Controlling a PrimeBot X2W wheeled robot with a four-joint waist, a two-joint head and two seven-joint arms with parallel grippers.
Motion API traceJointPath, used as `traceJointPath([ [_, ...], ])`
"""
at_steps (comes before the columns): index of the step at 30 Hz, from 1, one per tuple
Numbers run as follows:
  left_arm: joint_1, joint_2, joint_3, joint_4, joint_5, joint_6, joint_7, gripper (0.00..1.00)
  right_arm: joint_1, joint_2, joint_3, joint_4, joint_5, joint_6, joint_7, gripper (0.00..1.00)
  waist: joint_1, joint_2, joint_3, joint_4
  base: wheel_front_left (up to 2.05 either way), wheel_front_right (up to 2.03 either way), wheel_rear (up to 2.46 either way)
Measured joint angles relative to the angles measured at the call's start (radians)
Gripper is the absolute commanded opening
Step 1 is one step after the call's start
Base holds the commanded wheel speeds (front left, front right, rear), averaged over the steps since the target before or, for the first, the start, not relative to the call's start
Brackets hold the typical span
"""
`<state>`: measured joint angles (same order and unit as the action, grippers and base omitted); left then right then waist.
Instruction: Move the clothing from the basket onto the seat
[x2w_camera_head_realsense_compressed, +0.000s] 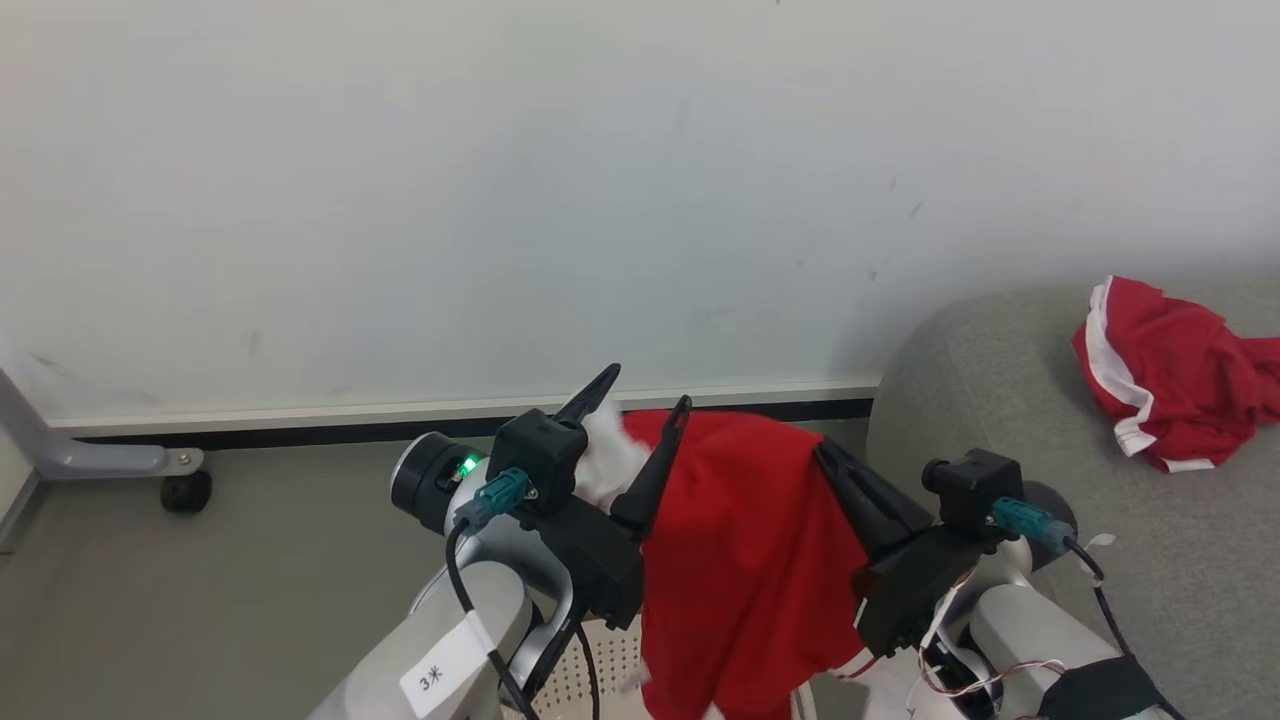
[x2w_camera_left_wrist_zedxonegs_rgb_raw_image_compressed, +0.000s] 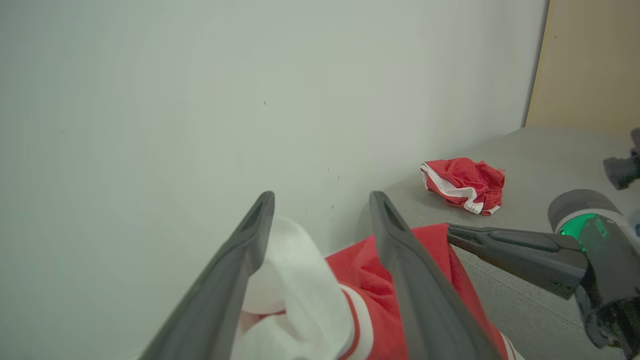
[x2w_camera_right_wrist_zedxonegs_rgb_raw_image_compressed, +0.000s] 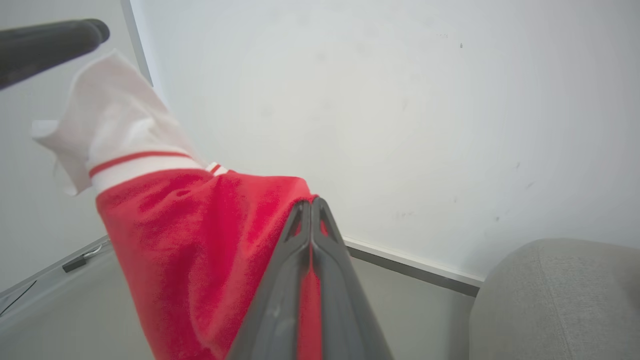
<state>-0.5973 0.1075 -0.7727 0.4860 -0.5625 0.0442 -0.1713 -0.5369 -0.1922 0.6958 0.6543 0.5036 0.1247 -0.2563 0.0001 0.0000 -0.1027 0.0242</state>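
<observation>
While a red garment (x2w_camera_head_realsense_compressed: 750, 560) hangs in mid-air,
fingers of the right gripper (x2w_camera_right_wrist_zedxonegs_rgb_raw_image_compressed: 311, 202) pinch it; those of the left gripper (x2w_camera_left_wrist_zedxonegs_rgb_raw_image_compressed: 322, 197) stand spread.

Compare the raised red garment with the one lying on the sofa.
The raised garment hangs in the air, pinched by the right gripper; the other garment lies on the seat. The raised garment hangs stretched downward; the other garment is crumpled in a heap. Both are red with white trim.
</observation>
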Motion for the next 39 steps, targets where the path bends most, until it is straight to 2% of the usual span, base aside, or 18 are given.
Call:
traceJointPath([
  [8,0.051,-0.002,0.008,-0.012,-0.002,0.008,-0.042,1.00,0.010,-0.064,-0.033,-0.082,-0.015,-0.003,0.000,0.00,0.0000,0.0000,0.001,-0.069,0.00,0.00,0.00],
  [22,0.174,-0.005,-0.036,-0.026,-0.001,0.008,-0.061,1.00,0.040,-0.192,-0.078,-0.234,-0.073,-0.055,0.000,0.00,-0.0001,0.0000,0.000,-0.219,0.00,0.00,0.00],
  [31,0.200,-0.020,-0.039,-0.033,-0.002,0.009,-0.068,1.00,0.032,-0.223,-0.086,-0.327,-0.084,-0.063,0.000,0.00,0.0000,0.0000,0.005,-0.333,0.00,0.00,0.00],
  [39,0.202,-0.030,-0.040,-0.039,-0.006,0.009,-0.072,1.00,0.027,-0.259,-0.105,-0.351,-0.084,-0.063,0.009,0.00,-0.0001,0.0000,0.017,-0.413,0.00,0.00,0.00],
])
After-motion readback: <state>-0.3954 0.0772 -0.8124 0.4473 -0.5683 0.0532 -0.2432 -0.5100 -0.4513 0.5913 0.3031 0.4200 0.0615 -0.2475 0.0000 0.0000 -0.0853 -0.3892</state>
